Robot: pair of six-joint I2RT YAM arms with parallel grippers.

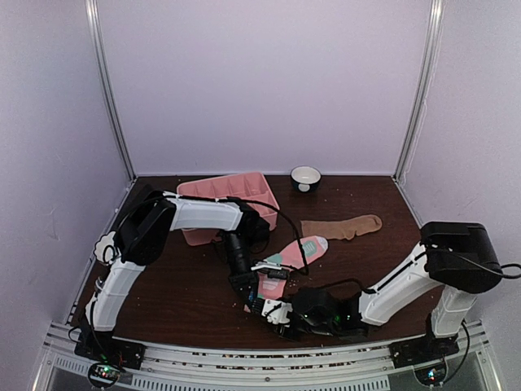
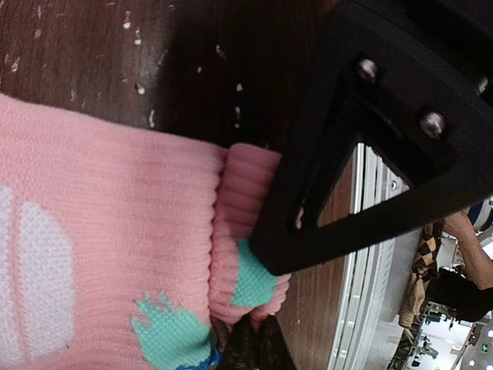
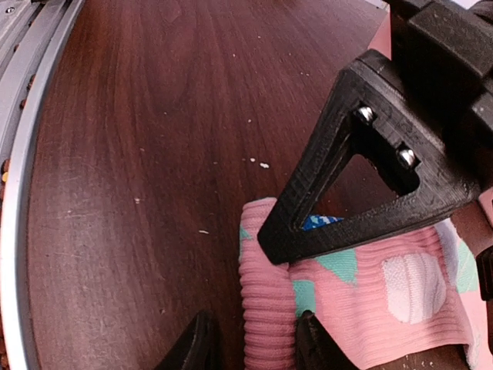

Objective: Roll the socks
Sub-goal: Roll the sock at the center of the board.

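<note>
Sock of pink ribbed knit [image 1: 309, 247], patched with teal and white, cuff [image 3: 268, 308] folded back on itself into a short thick roll. Lay on the dark wooden table [image 1: 187, 285] near the front middle, between the two grippers. Ran on a diagonal: toe toward the far right, rolled cuff toward the near left.

Second sock, plain tan-brown [image 1: 342, 227], flat and unrolled. Lay well apart, farther back on the right, long axis across the table, rounded end to the right.

Left gripper [image 1: 247, 300]: clenched on the pink sock's edge just beside the roll, fingertips nearly together. Right gripper [image 3: 250, 347]: jaws parted astride the roll, one finger against the ribbing, a strip of table showing by the other.

Behind the pink sock, a pink compartmented tray [image 1: 244, 186], partly under the left arm; beyond that, a small dark bowl [image 1: 305, 177] with a white inside, near the back wall. White specks [image 3: 264, 165] scattered over the wood. Pink sock partly hidden in both wrist views behind a black triangular finger frame [image 3: 370, 177].
</note>
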